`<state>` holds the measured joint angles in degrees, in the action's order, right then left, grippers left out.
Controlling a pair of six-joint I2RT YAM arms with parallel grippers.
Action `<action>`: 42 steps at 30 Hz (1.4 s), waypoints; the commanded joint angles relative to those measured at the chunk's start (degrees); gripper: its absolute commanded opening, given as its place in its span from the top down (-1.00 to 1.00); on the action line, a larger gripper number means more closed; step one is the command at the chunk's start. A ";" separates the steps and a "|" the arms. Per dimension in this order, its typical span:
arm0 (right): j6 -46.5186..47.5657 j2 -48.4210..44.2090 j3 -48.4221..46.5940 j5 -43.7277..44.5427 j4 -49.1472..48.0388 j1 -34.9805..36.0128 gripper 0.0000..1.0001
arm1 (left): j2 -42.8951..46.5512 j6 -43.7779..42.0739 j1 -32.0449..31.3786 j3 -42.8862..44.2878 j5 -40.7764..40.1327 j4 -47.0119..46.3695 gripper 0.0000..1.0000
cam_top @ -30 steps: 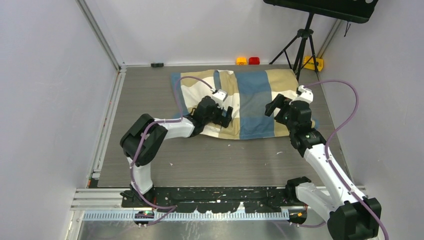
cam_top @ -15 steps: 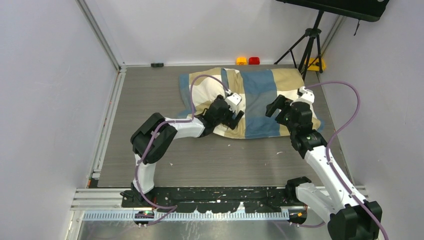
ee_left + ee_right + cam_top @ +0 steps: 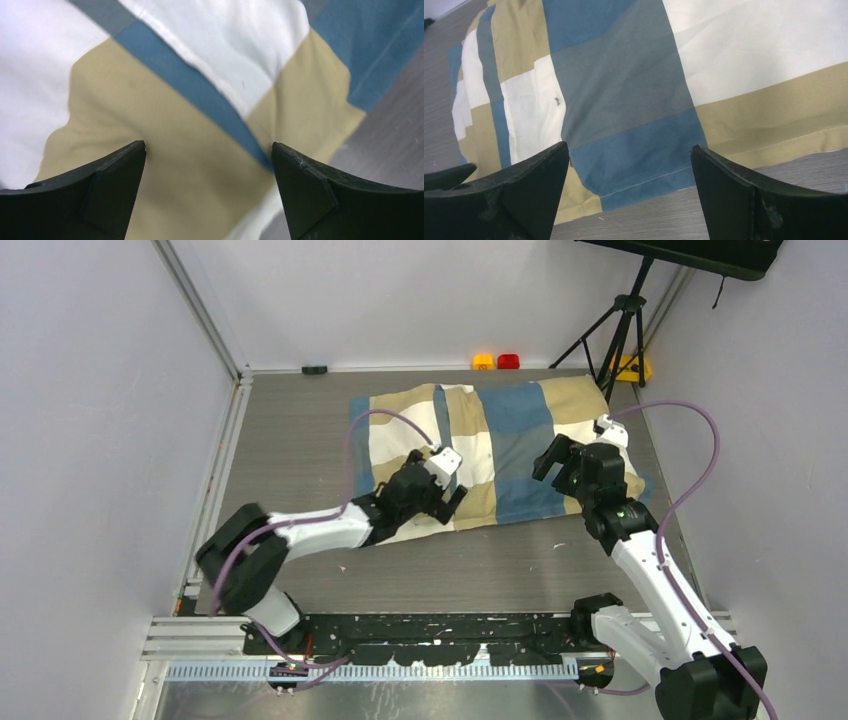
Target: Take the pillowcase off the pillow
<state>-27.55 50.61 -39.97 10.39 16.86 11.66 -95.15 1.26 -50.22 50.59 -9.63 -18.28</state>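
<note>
The checked blue, tan and white pillowcase (image 3: 500, 445) lies flat and spread across the far half of the grey table. No pillow is inside it. My left gripper (image 3: 447, 496) is open and hovers over the pillowcase's near-left part. In the left wrist view its jaws (image 3: 208, 146) stand wide apart over tan fabric (image 3: 165, 150), holding nothing. My right gripper (image 3: 553, 460) is open above the pillowcase's near-right part. In the right wrist view (image 3: 629, 147) a blue block (image 3: 639, 150) and the near hem lie between the open jaws.
A black tripod (image 3: 620, 320) stands at the back right beside a yellow block (image 3: 628, 365). Small yellow (image 3: 483, 361) and red (image 3: 509, 361) items and a black piece (image 3: 315, 369) sit along the back edge. Walls close in on the left and right.
My left arm has drawn back a little toward the near side, its gripper rising slightly. The pillowcase shifted slightly left. My right arm has barely moved.
</note>
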 commanded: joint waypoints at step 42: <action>0.74 33.47 -29.53 17.99 12.01 34.19 -0.60 | 49.94 43.34 36.58 -14.45 26.84 32.02 -1.00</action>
<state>-28.12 82.56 -66.13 25.36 29.06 49.04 -44.05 39.20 -13.76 34.37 17.08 16.14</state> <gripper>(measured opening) 0.843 0.996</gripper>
